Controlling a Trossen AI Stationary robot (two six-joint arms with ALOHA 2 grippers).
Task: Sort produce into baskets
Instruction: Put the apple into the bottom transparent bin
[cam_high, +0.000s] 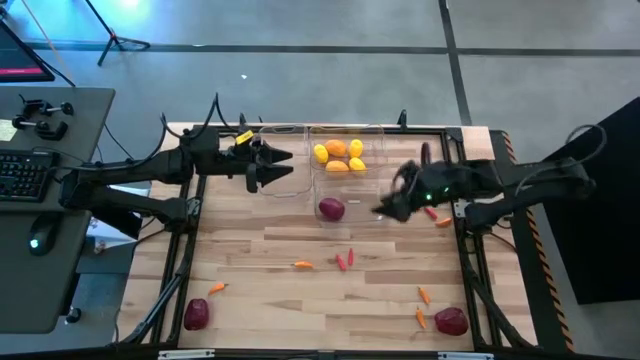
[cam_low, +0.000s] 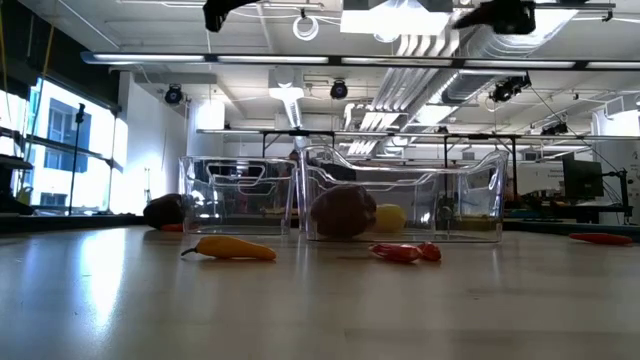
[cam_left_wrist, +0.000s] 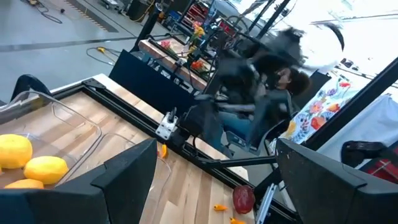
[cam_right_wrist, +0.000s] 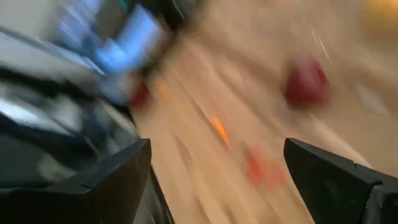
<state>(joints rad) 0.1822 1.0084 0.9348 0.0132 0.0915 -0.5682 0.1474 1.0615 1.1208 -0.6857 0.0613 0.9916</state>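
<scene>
Both my grippers hang above the table with fingers spread and nothing between them: my right gripper (cam_high: 385, 208) sits just beside the dark red-purple fruit (cam_high: 331, 209) that lies in the middle clear bin (cam_high: 372, 131), while my left gripper (cam_high: 270, 167) hangs over the left bin (cam_high: 283, 129) on the far side of that fruit. Five yellow and orange fruits (cam_high: 340, 156) cluster at the far end of the middle bin. Out on the bare wood, nearer the front edge than my right gripper, lie two red peppers (cam_high: 344, 259) side by side with their long axes running roughly front to back and an orange pepper (cam_high: 302, 265) lying crosswise, and two more dark red fruits (cam_high: 197, 314) (cam_high: 451, 321) sit at the front corners.
</scene>
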